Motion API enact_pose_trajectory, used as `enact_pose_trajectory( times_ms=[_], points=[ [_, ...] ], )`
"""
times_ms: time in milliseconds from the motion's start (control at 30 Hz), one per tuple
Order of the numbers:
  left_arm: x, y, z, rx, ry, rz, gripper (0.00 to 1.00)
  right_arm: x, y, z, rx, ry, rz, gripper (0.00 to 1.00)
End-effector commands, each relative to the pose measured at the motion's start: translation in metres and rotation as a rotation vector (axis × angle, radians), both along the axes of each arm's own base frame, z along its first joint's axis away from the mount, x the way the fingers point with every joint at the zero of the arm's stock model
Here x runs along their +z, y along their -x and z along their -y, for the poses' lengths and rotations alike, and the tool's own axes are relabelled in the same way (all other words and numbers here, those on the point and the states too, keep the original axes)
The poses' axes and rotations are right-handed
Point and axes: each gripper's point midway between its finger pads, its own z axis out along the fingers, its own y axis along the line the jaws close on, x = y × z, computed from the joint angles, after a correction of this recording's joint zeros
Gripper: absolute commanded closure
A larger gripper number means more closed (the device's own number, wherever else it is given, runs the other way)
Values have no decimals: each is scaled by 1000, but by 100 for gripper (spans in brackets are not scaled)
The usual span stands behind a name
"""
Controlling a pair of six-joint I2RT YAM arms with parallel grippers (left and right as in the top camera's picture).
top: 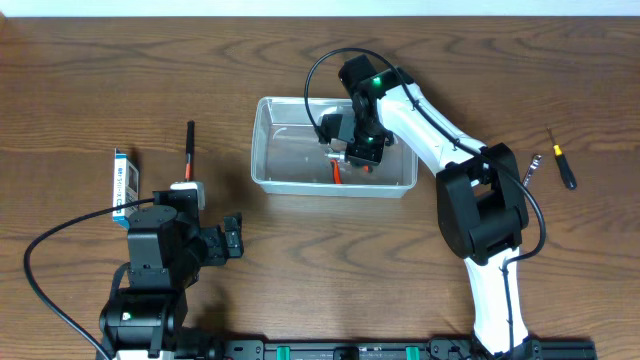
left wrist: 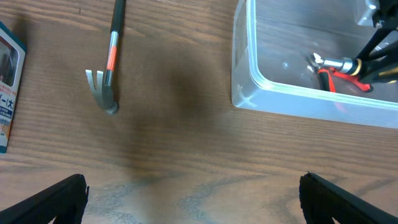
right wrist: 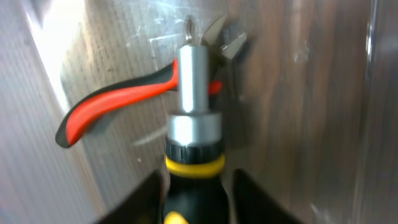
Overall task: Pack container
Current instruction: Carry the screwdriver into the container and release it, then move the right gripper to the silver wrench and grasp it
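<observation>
The clear plastic container (top: 300, 187) stands at the table's middle; it also shows in the left wrist view (left wrist: 298, 99). My right gripper (top: 347, 150) is down inside it, opening around a black-and-yellow screwdriver (right wrist: 193, 112) with a silver shaft. The tool's tip is over red-handled pliers (right wrist: 106, 102) that lie on the container floor and also show in the overhead view (top: 337, 172) and the left wrist view (left wrist: 329, 79). My left gripper (top: 235, 238) is open and empty over bare table left of the container (left wrist: 193, 199).
A hammer (top: 190, 150) with a black-and-red handle lies left of the container (left wrist: 111, 56). A small blue-and-white box (top: 123, 185) lies further left. A small black-and-yellow screwdriver (top: 565, 167) and a metal bit (top: 532, 168) lie at the far right.
</observation>
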Motion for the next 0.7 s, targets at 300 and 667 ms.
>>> enact_pose_trajectory(
  times_ms=[300, 667],
  points=[
    [9, -3, -2, 17, 1, 21, 2, 237, -64, 79, -714, -105, 584, 1],
    [9, -3, -2, 16, 1, 21, 2, 284, 54, 300, -2055, -149, 403, 1]
  ],
)
